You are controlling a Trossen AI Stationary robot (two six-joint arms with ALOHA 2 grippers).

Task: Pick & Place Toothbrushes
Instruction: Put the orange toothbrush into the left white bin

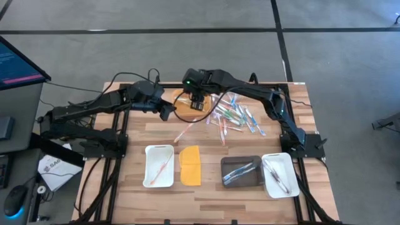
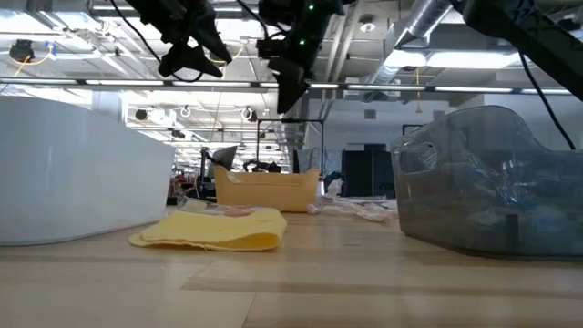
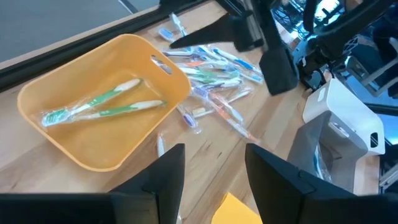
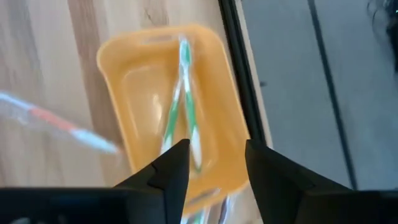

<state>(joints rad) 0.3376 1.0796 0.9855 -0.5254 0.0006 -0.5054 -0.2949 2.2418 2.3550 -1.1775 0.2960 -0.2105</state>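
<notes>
An orange tray [image 1: 185, 105] at the table's far middle holds two green toothbrushes [image 4: 181, 106] lying on its floor, also seen in the left wrist view [image 3: 102, 106]. My right gripper [image 1: 197, 100] hangs open above this tray, nothing between its fingers [image 4: 214, 165]. A loose pile of toothbrushes [image 1: 236, 115] lies on the table to the tray's right. One pink toothbrush [image 1: 184, 132] lies alone nearer the front. My left gripper [image 1: 166, 111] waits open, raised beside the tray's left edge [image 3: 214, 171].
Along the front stand a white tray [image 1: 159, 166] with a pink toothbrush, a folded yellow cloth [image 1: 190, 165], a grey tray [image 1: 242, 170] with toothbrushes and another white tray [image 1: 279, 175]. Both grippers [image 2: 187, 50] [image 2: 290, 82] hang well above the tabletop.
</notes>
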